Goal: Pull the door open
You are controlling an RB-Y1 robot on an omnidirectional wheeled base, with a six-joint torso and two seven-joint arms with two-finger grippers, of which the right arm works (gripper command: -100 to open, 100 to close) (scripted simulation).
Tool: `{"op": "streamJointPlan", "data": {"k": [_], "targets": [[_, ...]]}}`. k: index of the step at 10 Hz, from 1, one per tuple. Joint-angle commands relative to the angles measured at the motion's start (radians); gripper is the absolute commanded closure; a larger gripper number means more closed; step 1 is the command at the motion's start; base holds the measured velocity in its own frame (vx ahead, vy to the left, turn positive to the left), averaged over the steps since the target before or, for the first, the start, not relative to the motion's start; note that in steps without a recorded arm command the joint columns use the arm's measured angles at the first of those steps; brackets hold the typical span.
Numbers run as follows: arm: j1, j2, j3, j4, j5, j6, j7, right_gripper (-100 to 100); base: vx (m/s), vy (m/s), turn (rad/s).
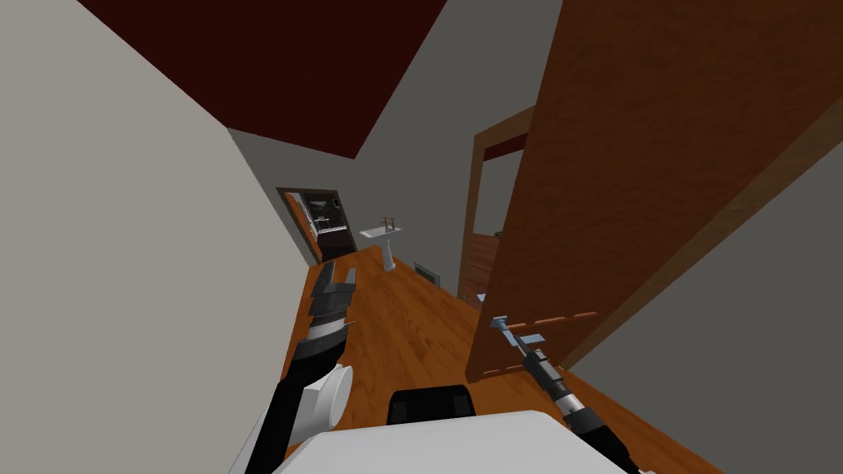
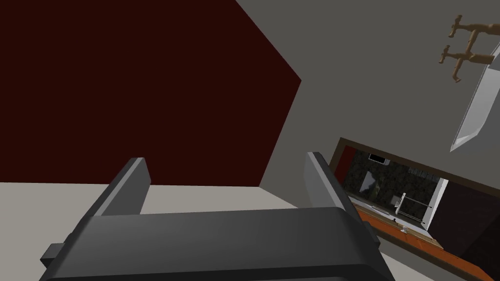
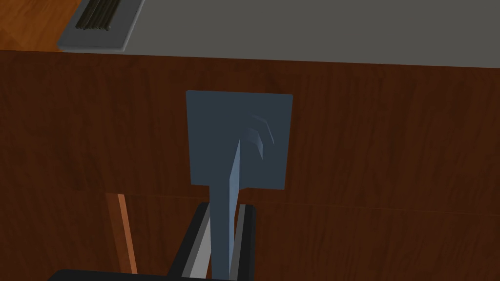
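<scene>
Head view puts the brown wooden door (image 1: pixel 626 164) to my right front, standing ajar and swung off its brown frame (image 1: pixel 724 214), with my right arm stretched up to its lower edge, where the handle is. Down the right wrist view, the right gripper (image 3: pixel 225 214) is clenched on the blue-grey lever handle (image 3: pixel 229 195). The lever runs straight back between the two fingers (image 3: pixel 197 244) and they press its sides. The lever springs from a square blue-grey backplate (image 3: pixel 215 136) fixed flat on the door face. Beyond the door's edge in that view I can see a grey wall (image 3: pixel 317 29) and a grey slatted floor vent (image 3: pixel 102 19) on the orange-brown wooden floor (image 3: pixel 29 19). My left arm hangs well apart from the door, close beside the pale wall (image 1: pixel 107 247) on my left. In the left wrist view the left gripper (image 2: pixel 224 175) is released, its fingers spread wide with nothing between them. A white pedestal sink (image 1: pixel 387 239) stands against the far grey wall.
</scene>
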Motion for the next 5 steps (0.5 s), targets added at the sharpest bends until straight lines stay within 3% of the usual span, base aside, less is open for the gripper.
{"op": "streamJointPlan", "data": {"k": [1, 5], "targets": [[0.003, -0.005, 0.005, 0.018, 0.001, -0.027, -0.005, 100, -0.152, -0.057, 0.178], [0.012, -0.015, 0.014, 0.035, 0.003, -0.062, -0.011, 100, -0.181, -0.076, 0.127]]}}
